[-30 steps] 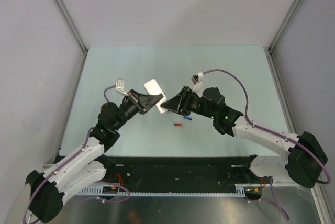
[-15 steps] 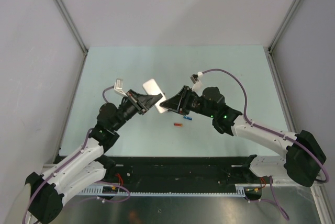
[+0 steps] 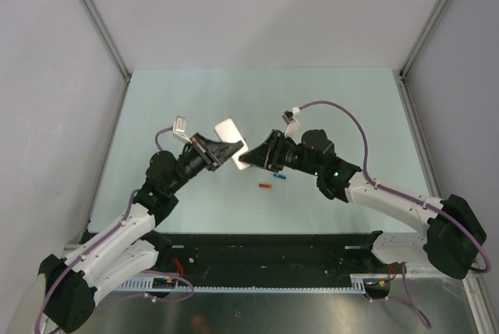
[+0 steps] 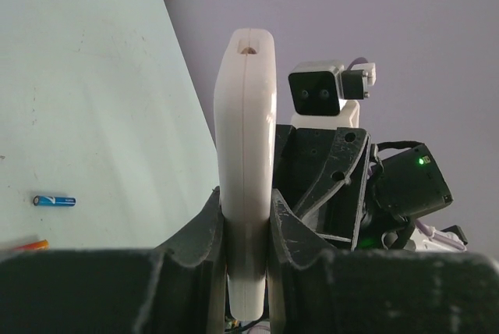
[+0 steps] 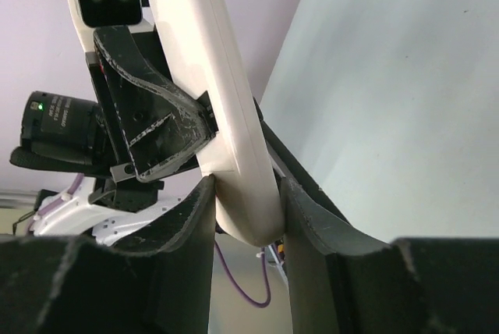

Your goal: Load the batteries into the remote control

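The left tool (image 4: 245, 221) and right tool (image 5: 246, 193) each clamp the remote (image 4: 245, 115), held above the tabletop (image 3: 327, 100). Two batteries (image 3: 279, 178) lie beneath.

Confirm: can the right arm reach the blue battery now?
Probably not: the right arm has its jaws clamped on the remote control, shared with the left arm. The blue battery lies uncovered.

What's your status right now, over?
Left gripper shut on remote control, midair. Right gripper gripping it too. Blue battery, orange battery loose on table. Nothing blocking.
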Action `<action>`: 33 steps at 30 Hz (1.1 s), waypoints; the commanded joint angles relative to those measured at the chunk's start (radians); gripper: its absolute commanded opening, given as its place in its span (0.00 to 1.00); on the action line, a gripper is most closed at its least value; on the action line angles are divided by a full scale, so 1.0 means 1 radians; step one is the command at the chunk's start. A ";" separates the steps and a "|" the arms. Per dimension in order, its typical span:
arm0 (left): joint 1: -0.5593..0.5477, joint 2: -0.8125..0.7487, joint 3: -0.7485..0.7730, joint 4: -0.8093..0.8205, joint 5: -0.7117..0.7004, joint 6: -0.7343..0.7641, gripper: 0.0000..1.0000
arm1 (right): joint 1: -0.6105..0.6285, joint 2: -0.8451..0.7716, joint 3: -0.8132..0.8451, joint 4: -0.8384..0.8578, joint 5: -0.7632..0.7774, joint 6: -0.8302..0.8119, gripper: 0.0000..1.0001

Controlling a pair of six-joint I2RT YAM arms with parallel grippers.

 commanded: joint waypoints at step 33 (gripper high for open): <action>0.176 0.097 0.077 0.121 0.185 -0.042 0.00 | 0.033 -0.078 0.077 -0.544 -0.061 -0.518 0.22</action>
